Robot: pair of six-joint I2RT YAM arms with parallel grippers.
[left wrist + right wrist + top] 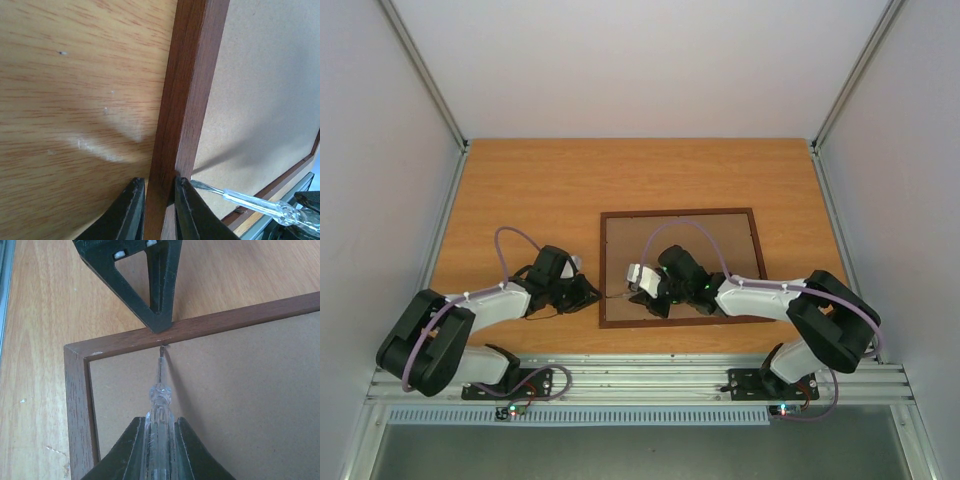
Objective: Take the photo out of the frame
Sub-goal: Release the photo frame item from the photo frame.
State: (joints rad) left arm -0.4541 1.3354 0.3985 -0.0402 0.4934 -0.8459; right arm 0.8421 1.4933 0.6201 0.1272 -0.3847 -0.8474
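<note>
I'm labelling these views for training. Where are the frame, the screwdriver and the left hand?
the frame (186,100): left wrist view, on its wooden side rail.
the screwdriver (159,395): right wrist view, on its clear handle.
the left hand (159,186): left wrist view, midway between its fingertips, astride the rail.

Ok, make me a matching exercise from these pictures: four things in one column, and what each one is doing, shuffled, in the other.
1. left gripper
2. right gripper
3. frame
4. screwdriver

A. tip at the inner edge of the frame's rail
B. lies back up on the table
C. shut on a clear handle
D. shut across the frame's side rail

Pairs: 1-D, 2-C, 3-B, 4-A
</note>
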